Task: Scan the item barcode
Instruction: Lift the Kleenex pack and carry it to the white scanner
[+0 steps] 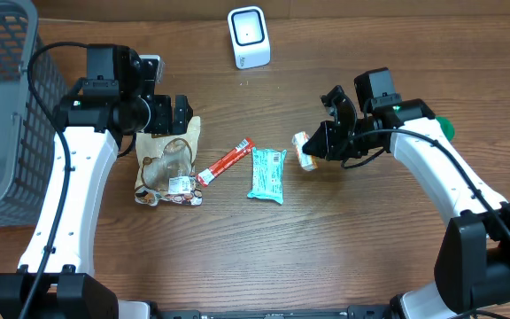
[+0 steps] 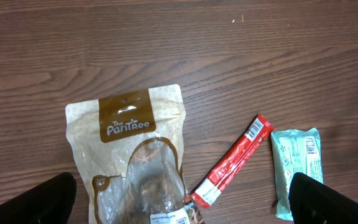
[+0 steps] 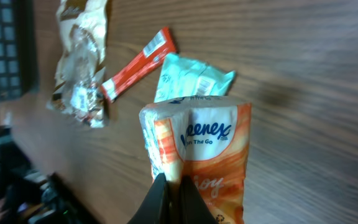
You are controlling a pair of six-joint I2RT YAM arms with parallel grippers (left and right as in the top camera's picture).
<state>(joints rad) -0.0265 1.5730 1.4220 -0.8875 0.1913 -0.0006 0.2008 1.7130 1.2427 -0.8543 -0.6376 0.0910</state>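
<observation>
Right gripper (image 3: 169, 194) is pinched shut on one end of the Kleenex tissue pack (image 3: 207, 155) beside the teal packet (image 1: 266, 174), while left gripper (image 2: 182, 202) gapes empty above the PanTree pouch (image 2: 126, 143); so narrow a pinch may let the pack swivel, barcode away from the scanner (image 1: 249, 37).

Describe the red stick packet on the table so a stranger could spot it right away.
Look at the middle of the wooden table, where three packets lie in a row. The red stick packet sits between the brown pouch and the teal packet. It alone is long, thin and red, lying slanted.
</observation>
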